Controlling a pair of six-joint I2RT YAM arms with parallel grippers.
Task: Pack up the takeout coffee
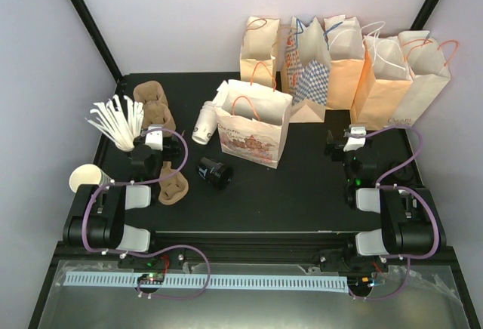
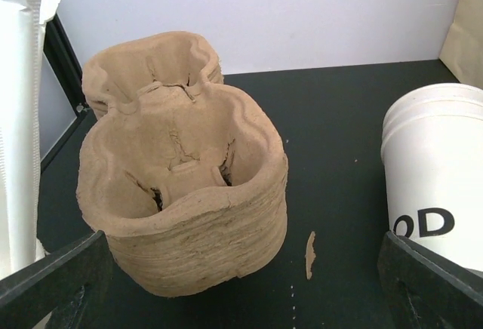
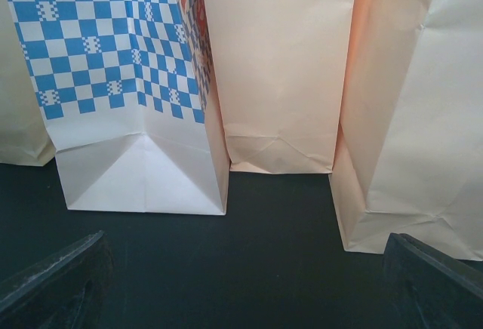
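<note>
A white paper cup with dark lettering (image 1: 203, 124) lies on its side on the black mat, left of an open printed paper bag (image 1: 254, 129). No black lid shows on it. It also shows at the right edge of the left wrist view (image 2: 434, 174), lettered "OD". A black cylindrical object (image 1: 215, 172) lies on the mat in front of the bag. My left gripper (image 1: 154, 128) is open and empty, facing a stack of brown pulp carriers (image 2: 181, 186), with the cup to its right. My right gripper (image 1: 355, 133) is open and empty, facing the bags at the back.
A row of paper bags (image 1: 339, 65) stands at the back right, one of them blue-checked (image 3: 113, 42). A bunch of white wrapped straws (image 1: 117, 121) and a cream cup (image 1: 85, 176) are at the left. A single pulp carrier (image 1: 173, 188) lies near the left arm.
</note>
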